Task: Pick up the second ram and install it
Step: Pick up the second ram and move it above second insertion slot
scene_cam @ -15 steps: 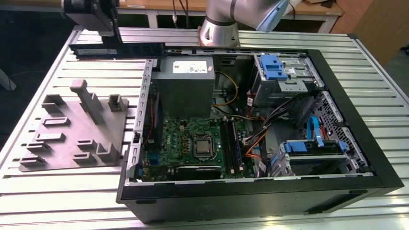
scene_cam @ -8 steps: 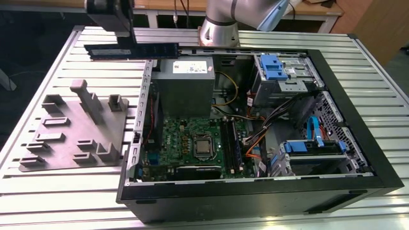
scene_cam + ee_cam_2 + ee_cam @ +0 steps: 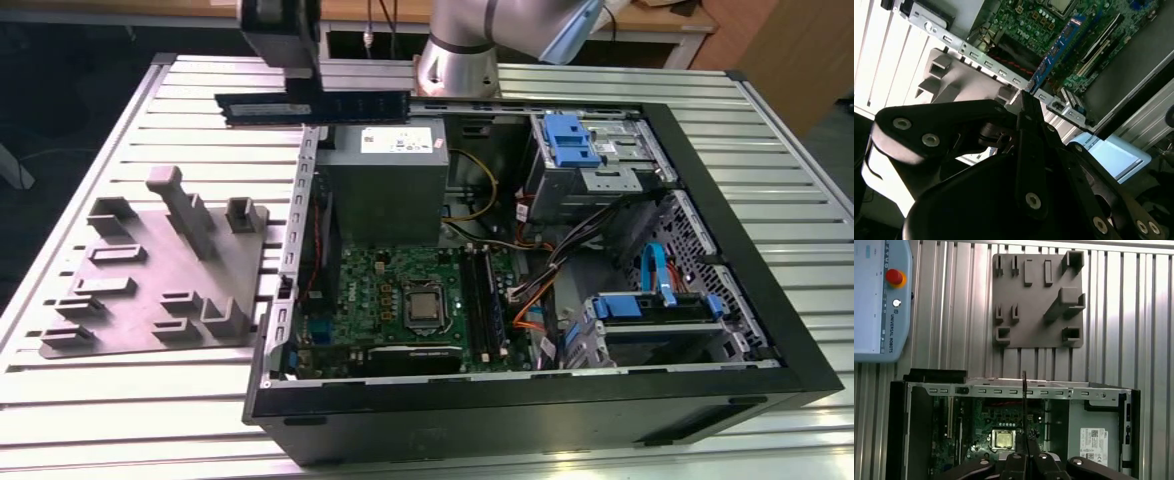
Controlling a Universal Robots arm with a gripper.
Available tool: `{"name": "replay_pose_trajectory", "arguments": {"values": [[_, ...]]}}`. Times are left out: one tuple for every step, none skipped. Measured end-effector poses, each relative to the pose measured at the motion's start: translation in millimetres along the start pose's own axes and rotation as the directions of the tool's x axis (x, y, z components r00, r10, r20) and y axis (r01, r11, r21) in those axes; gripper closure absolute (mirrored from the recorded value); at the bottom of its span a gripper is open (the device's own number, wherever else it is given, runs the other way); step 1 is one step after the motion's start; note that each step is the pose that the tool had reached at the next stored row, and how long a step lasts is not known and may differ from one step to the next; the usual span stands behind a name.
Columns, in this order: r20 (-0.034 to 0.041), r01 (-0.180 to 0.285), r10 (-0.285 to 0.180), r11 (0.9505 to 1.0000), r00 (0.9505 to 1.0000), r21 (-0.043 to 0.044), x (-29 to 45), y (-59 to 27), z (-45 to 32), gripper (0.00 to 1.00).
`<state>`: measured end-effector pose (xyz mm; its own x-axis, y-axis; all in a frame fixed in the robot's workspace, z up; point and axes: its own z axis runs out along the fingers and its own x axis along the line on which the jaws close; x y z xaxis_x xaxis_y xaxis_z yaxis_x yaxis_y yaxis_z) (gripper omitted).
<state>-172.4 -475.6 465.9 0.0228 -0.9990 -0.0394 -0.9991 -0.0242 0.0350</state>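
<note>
The claw was clamped shut on the memory stick, held level; the computer case lay below it. The claw's upper body was cut off.

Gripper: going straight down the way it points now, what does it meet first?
Likely the case rim: in the first wrist view the second ram held in the gripper crosses it. Depth is unclear.

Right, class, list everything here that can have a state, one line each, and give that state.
gripper, shut on the memory stick
memory stick, held level in the air above the computer case, not yet in a slot
computer case, lying on its side, open
processor, uncovered
</note>
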Motion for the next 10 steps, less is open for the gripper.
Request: {"name": "replay_pose_trajectory", "arguments": {"values": [[-0.0001,0.000,0.000,1.0000,1.0000,0.0000,0.1,-2.9,0.0,0.89],[0.0000,0.000,0.000,1.0000,1.0000,0.0000,0.1,-6.0,0.0,0.89],[0.0001,0.000,0.000,1.0000,1.0000,0.0000,0.2,-8.9,0.0,0.89],[0.0000,0.000,0.000,1.0000,1.0000,-0.0001,0.3,-11.7,0.0,0.89],[0.0000,0.000,0.000,1.0000,1.0000,0.0000,0.4,-14.5,0.0,0.89],[-0.0001,0.000,0.000,1.0000,1.0000,-0.0001,0.4,-17.4,0.0,0.89],[0.0000,0.000,0.000,1.0000,1.0000,-0.0001,0.5,-20.3,0.0,0.89],[-0.0001,0.000,0.000,1.0000,1.0000,-0.0001,0.6,-23.2,0.0,0.89],[-0.0001,0.000,0.000,1.0000,1.0000,-0.0001,0.6,-26.0,-0.1,0.89],[-0.0001,0.000,0.000,1.0000,1.0000,-0.0001,0.7,-29.2,-0.1,0.89]]}}
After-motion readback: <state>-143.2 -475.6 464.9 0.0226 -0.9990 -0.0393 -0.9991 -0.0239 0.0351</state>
